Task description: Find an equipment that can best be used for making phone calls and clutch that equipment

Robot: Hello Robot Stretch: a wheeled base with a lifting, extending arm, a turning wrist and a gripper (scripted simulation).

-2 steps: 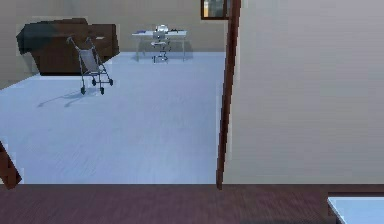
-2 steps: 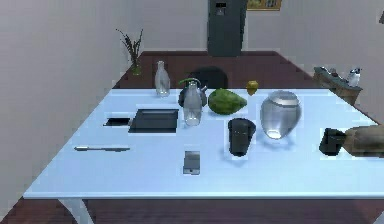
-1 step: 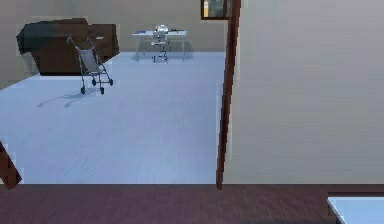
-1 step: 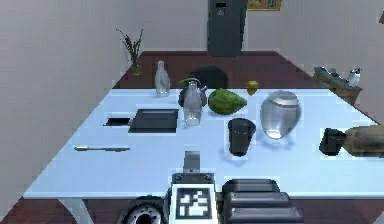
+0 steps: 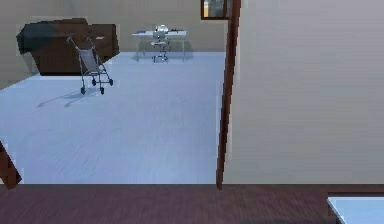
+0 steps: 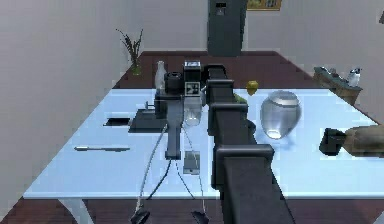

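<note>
A pale blue table spreads across the arm side view. A small flat dark slab, perhaps a phone, lies on its left part, next to a dark boxy thing. My arm rises over the table to the white marker squares. From the dark gripper body, two thin fingers trail back down toward the table's near edge. The gripper has only table edge and dark floor behind its tips, so it holds nothing. The slab lies up and left of it.
On the table stand a glass vase, a small yellow-green fruit, a bottle, a thin pen-like stick and a dark object. A plant and a dark fridge stand beyond. Ahead are a doorframe, a stroller, a desk with a chair and open pale floor.
</note>
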